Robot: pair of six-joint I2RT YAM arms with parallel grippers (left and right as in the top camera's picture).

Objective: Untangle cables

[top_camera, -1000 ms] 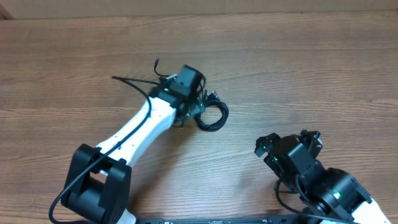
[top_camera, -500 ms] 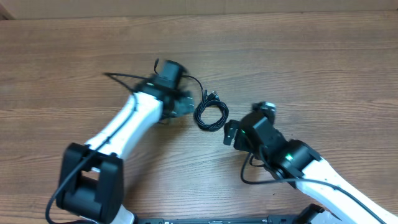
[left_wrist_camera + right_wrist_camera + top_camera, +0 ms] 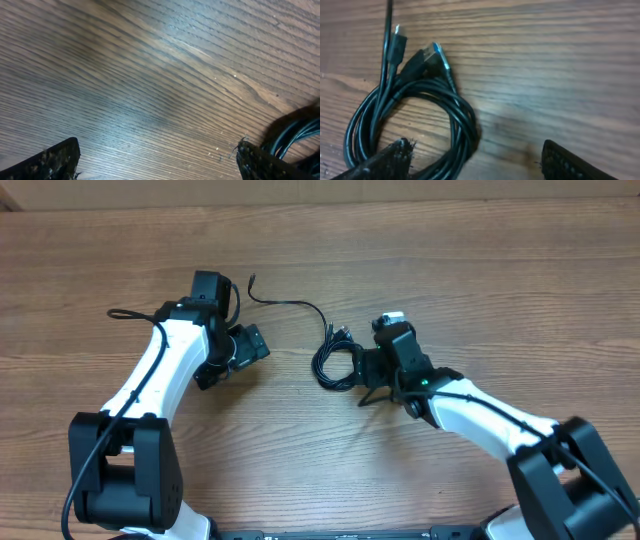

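We saw the cables lying near the middle of the desk, between the two arms. Most of their length was wound into one small round coil of several thin, glossy black loops lying flat on the wood, the turns overlapping so closely that we could not tell how many separate cords made it up.

In the right wrist view the cables showed two plug ends resting just above the coil on its far side: one wider, with a blue insert, and one slimmer black one beside it. A loose strand ran from the coil's far side toward the far left of the desk, curving once and ending in a small upturned tip.

The right gripper sat against the coil's right side. From its wrist camera, the right gripper had its fingers spread well apart, with the near right part of the coil lying between them. One finger overlapped the loops, but we saw no clamping on the cord.

The left gripper hung to the left of the coil, apart from it. In its own view, the left gripper had both fingers spread wide over bare wood grain, holding nothing.
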